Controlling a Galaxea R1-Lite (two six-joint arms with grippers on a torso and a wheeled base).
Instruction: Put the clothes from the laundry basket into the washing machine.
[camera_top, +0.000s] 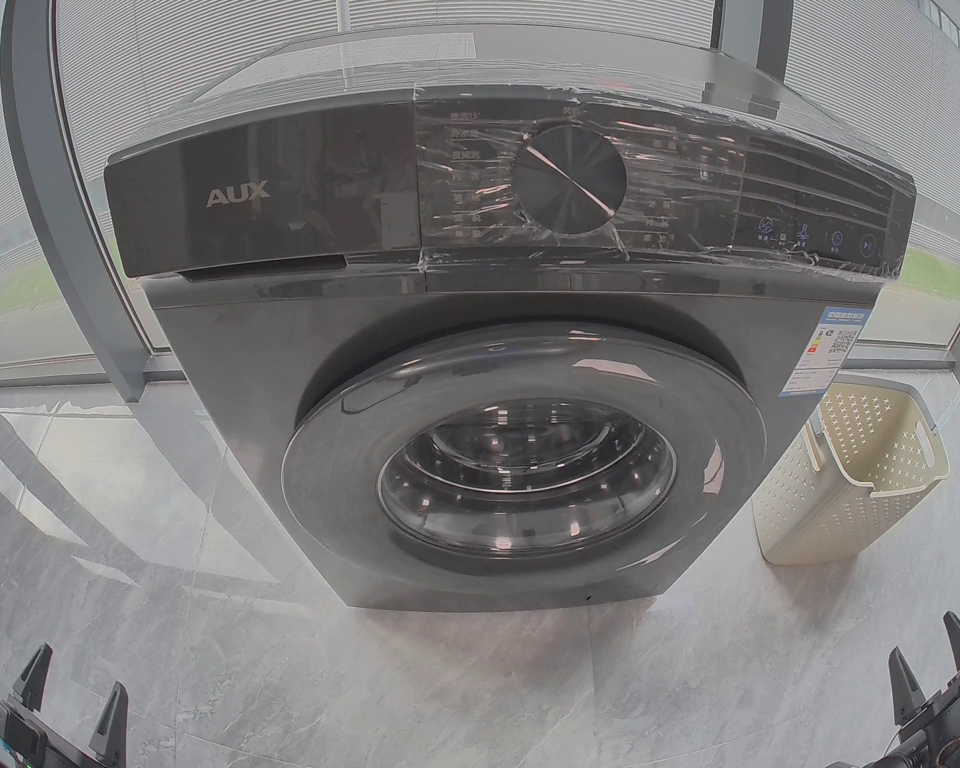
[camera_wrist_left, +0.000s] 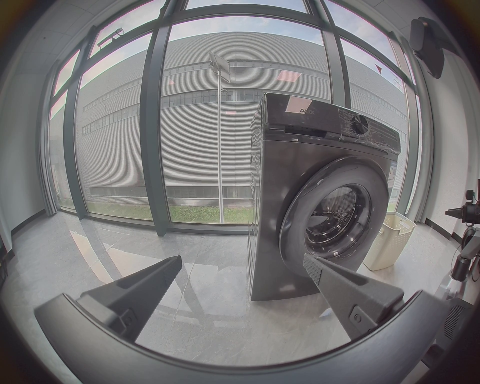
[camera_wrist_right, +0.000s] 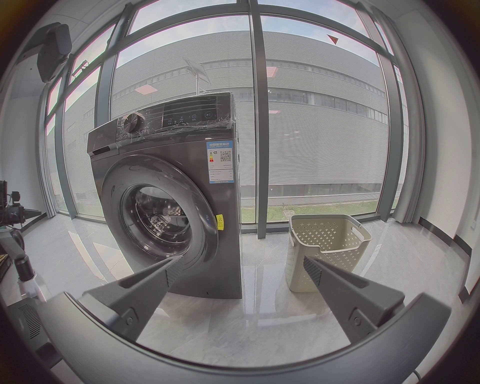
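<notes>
Your left gripper (camera_top: 78, 675) and right gripper (camera_top: 922, 640) hang low before the washing machine (camera_top: 250, 340), fingers spread wide, gripping nothing. The grey machine's round door (camera_top: 520, 470) is shut. The cream perforated laundry basket (camera_top: 850, 480) stands upright near the machine's right side. A label (camera_top: 825, 350) marks the machine's front.

1. Pale logo lettering (camera_top: 237, 193) stands on the left part of the washing machine (camera_top: 250, 340) control panel.
2. Rows of small print flank the dial (camera_top: 570, 180) under wrinkled film, too small to read.
3. Pale touch icons (camera_top: 815, 238) line the panel's right end.
4. An energy label (camera_top: 825, 350) with coloured bars and a square code sits at the front's upper right corner.
5. A small yellow sticker (camera_wrist_right: 220, 222) sits near the front's right edge, its print unreadable.
</notes>
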